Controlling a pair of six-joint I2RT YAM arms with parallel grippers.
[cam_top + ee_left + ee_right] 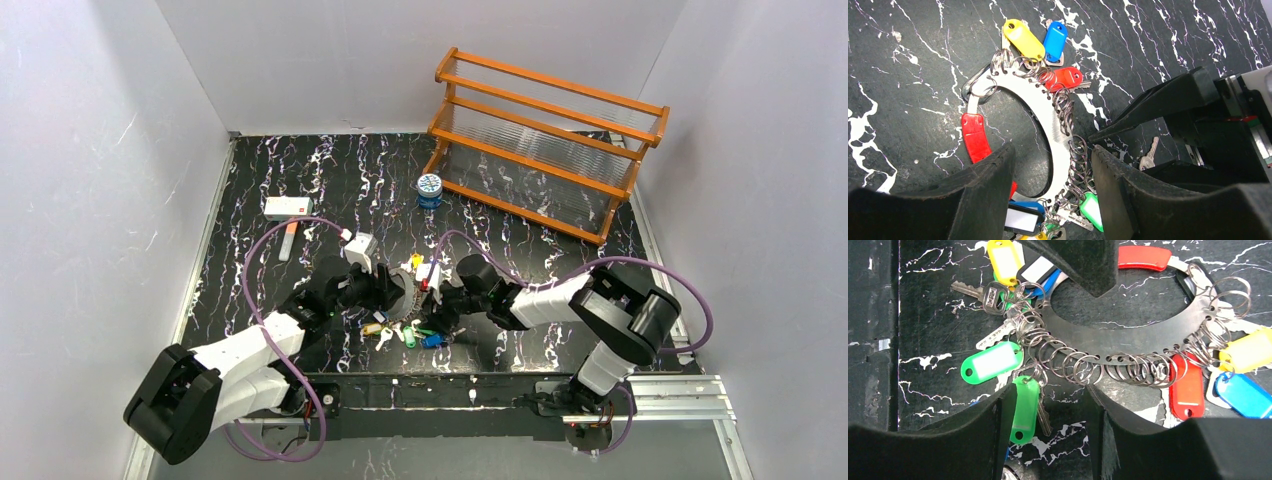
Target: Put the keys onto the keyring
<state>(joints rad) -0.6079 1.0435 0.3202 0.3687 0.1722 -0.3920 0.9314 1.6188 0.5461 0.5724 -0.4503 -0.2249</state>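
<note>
Well beyond the keyring (401,305), toward the back wall: a small blue-and-white tin (429,190), and farther right an orange wooden rack (545,130) with ribbed clear shelves. Beyond and left of the keyring, a white box (287,207) with a red mark. Keyring itself flat on the black, white-veined surface (320,170), hemmed in from both sides by the two grippers, the fingers of one just beside those of the other. Threaded along its band, a row of small split rings (1083,367), many carrying keys (1023,39) with yellow, blue, red and green tags fanned out around the rim. Just outside the keyring, by the right gripper, a plain silver key (1148,156), attached or loose impossible to tell. Left gripper (1052,150) stretched in low from the keyring's left, jaws apart above the keyring, not pinching. Right gripper (1050,390) stretched in low from the keyring's right, jaws apart above the split rings and a green-tagged key, clamped on nothing.
</note>
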